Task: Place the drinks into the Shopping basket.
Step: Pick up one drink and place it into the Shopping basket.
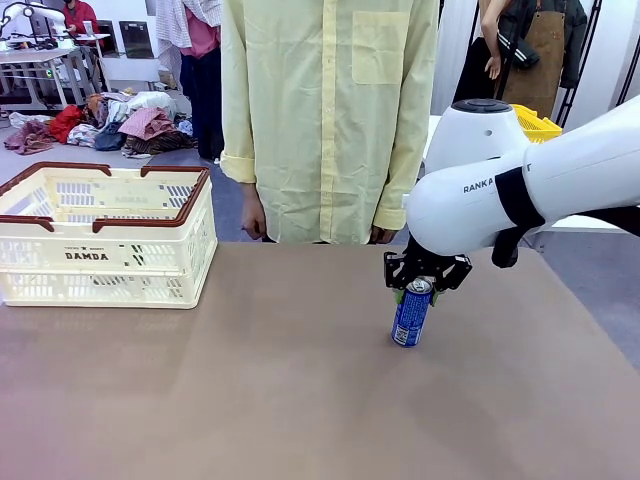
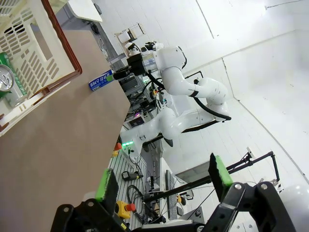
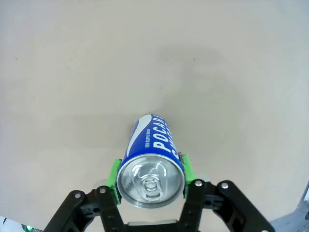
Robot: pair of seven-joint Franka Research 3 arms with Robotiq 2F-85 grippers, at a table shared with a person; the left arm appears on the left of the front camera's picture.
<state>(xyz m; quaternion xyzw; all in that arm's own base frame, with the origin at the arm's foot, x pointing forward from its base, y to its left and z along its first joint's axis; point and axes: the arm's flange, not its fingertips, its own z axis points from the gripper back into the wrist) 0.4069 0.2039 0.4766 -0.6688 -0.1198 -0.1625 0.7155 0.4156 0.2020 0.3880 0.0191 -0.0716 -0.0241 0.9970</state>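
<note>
- Surface: a matte brown table (image 1: 250, 400) spans the lower frame of the front view; a person in a pale yellow shirt (image 1: 325, 110) stands behind it at upper centre.
- Shopping basket (image 1: 105, 240): one, cream slotted plastic with a dark red-brown rim, left of frame on the table.
- Drinks: two slim metal cans. The blue can (image 1: 411, 313) stands upright on the table, right of centre. The green can (image 2: 6, 79) shows its silver top inside the basket, upper left of the left wrist view.
- Right gripper (image 1: 421, 292): closed on the blue can's upper end, green pads (image 3: 114, 175) pressed to both sides.
- Left gripper (image 2: 159, 181): jaws spread wide, holding nothing, above the table.
</note>
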